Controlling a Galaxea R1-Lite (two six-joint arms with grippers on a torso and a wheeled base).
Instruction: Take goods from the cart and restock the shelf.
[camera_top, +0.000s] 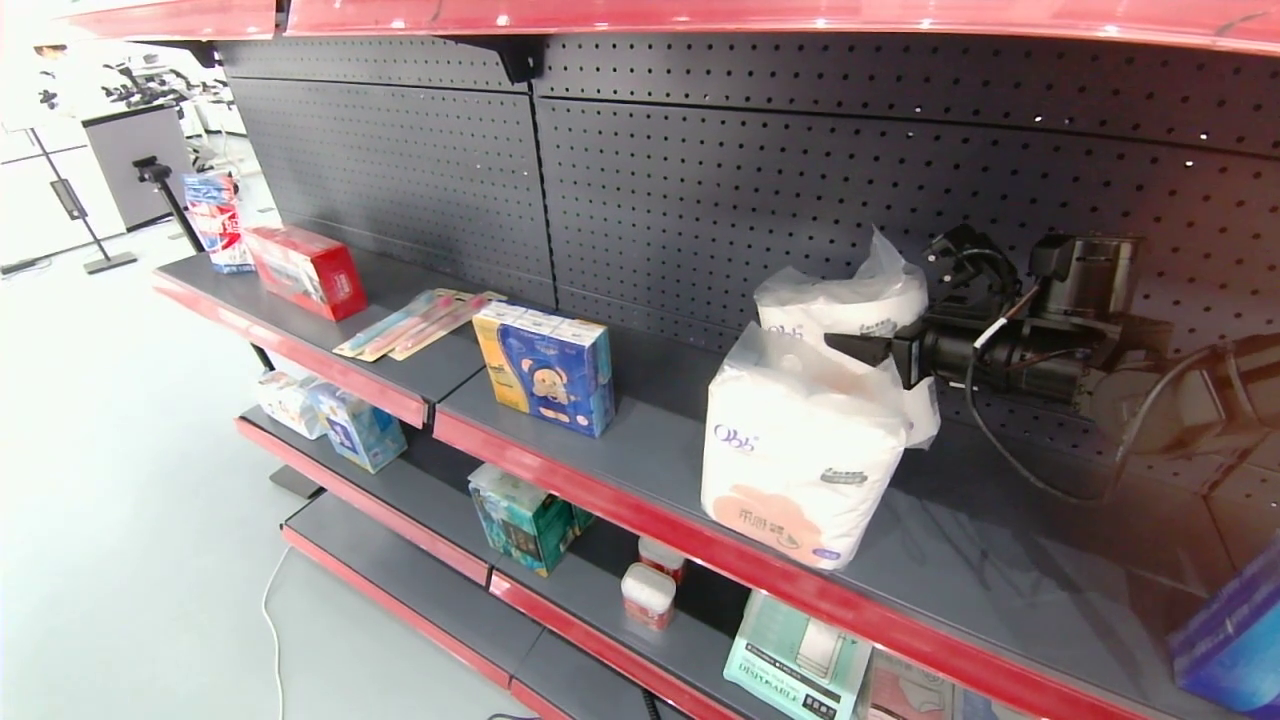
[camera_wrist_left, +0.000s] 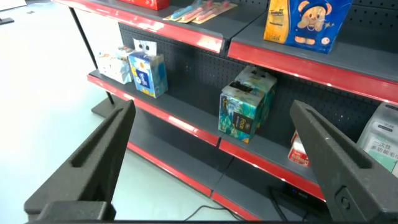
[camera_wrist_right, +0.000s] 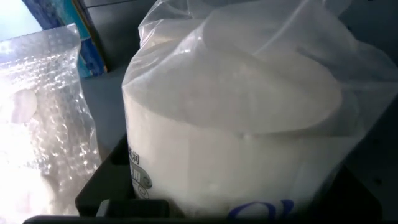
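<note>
Paper-roll pack (camera_top: 842, 303) is white, wrapped in clear crinkled plastic.

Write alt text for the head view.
The right pincer holds a white tissue pack at the back of a grey shelf, behind a second white pack. Farther left stand a blue box, toothbrushes and a red box.

A white roll pack (camera_top: 850, 300) in clear wrap is upright above the shelf (camera_top: 660, 440), held in the right end effector (camera_top: 880, 352). A bigger white pack (camera_top: 800, 460) stands just in front.
</note>
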